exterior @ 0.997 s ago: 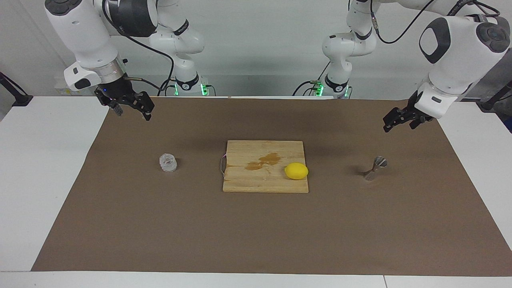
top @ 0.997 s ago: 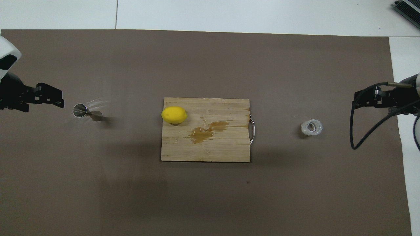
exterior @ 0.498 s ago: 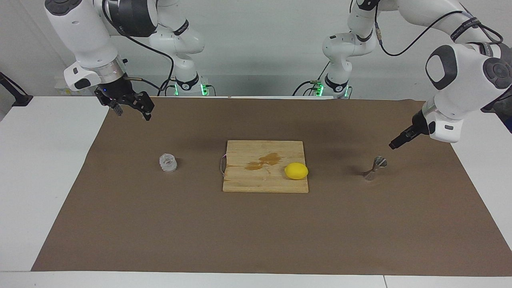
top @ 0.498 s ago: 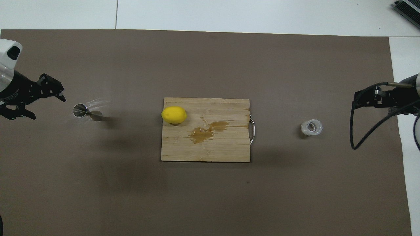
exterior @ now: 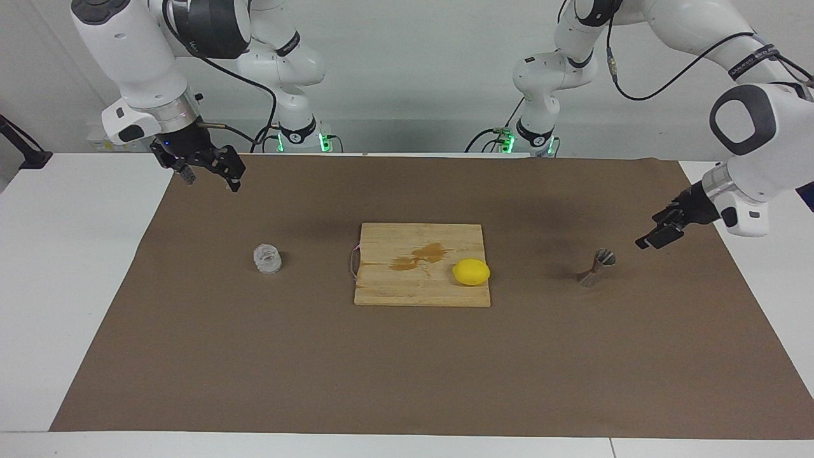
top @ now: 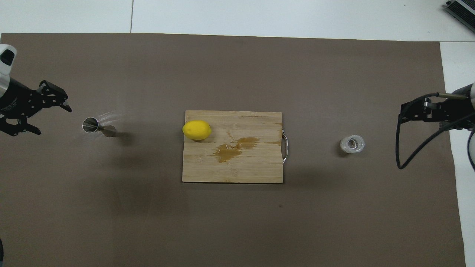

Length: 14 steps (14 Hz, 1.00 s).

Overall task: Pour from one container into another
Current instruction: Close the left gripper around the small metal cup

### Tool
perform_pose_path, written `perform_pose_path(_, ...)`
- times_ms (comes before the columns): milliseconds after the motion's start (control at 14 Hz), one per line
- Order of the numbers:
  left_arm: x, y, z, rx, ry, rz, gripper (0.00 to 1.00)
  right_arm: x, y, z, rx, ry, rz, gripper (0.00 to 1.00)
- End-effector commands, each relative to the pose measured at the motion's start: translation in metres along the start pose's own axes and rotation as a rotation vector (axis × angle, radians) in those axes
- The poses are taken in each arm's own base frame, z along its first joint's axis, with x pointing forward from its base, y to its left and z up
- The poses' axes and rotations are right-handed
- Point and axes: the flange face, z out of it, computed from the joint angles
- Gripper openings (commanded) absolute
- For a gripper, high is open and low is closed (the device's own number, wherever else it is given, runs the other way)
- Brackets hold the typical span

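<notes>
Both claws are held wide open and empty, the left claw beside the jigger, the right claw well apart from the glass cup.

surface: white | brown mat covers it | on mat: wooden board centre; glass cup at board's 3 o'clock overhead; steel jigger at 9 o'clock

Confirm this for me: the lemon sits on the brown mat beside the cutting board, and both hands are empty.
Not quite. The lemon sits on the cutting board itself, at its edge toward the left arm's end, as the overhead view shows. The rest holds: the left hand and right hand are both empty.
</notes>
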Motion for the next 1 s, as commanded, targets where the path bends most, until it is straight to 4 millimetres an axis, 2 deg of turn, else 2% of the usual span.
perform_pose_path(0, 0.024, -0.004, 0.013, -0.050, -0.068, -0.140, 1.00, -0.002, 0.003, -0.002, 0.014, 0.001, -0.010, 1.00)
perform_pose_path(427, 0.060, -0.021, 0.049, -0.070, -0.142, -0.279, 1.00, -0.002, 0.004, -0.002, 0.014, 0.001, -0.008, 1.00)
perform_pose_path(641, 0.073, -0.033, 0.078, -0.107, -0.244, -0.366, 1.00, -0.002, 0.003, -0.002, 0.014, 0.001, -0.010, 1.00)
perform_pose_path(925, 0.077, -0.037, 0.109, -0.144, -0.299, -0.424, 1.00, -0.002, 0.003, -0.002, 0.012, 0.001, -0.010, 1.00)
